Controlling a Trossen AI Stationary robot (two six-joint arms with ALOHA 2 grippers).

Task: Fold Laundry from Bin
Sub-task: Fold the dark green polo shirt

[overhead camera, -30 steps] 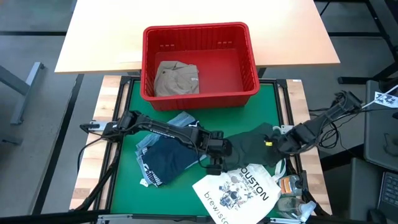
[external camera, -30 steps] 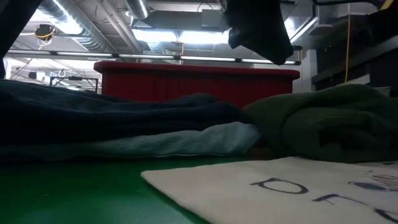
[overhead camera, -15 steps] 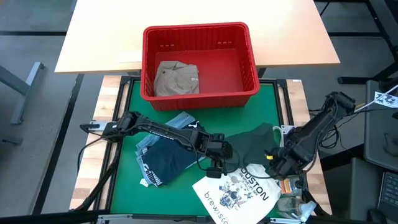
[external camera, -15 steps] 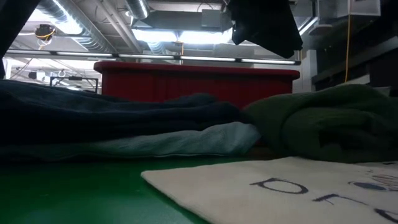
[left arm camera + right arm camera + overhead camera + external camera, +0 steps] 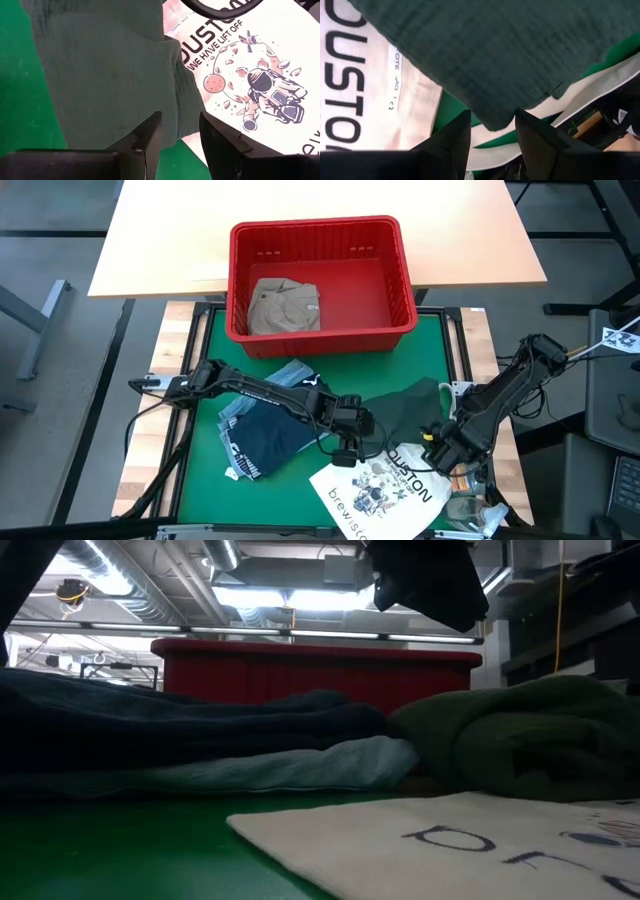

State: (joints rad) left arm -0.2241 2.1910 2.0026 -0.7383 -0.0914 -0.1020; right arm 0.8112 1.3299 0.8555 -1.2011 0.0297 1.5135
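From above, the red bin (image 5: 322,280) sits at the table's far edge with a khaki garment (image 5: 284,306) inside, while on the green mat (image 5: 400,350) the left gripper (image 5: 346,446) and right gripper (image 5: 436,451) flank the dark green garment (image 5: 408,408), with the navy (image 5: 268,432) and denim (image 5: 292,375) pieces and a white tote bag (image 5: 385,485) close by. At table level that green garment (image 5: 520,735) lies bunched just beyond the bag (image 5: 460,840), the bin (image 5: 320,670) behind. The left wrist view shows its jaws slightly parted at the garment's (image 5: 110,70) edge, and the right wrist view shows its jaws parted at a corner of the same cloth (image 5: 490,55).
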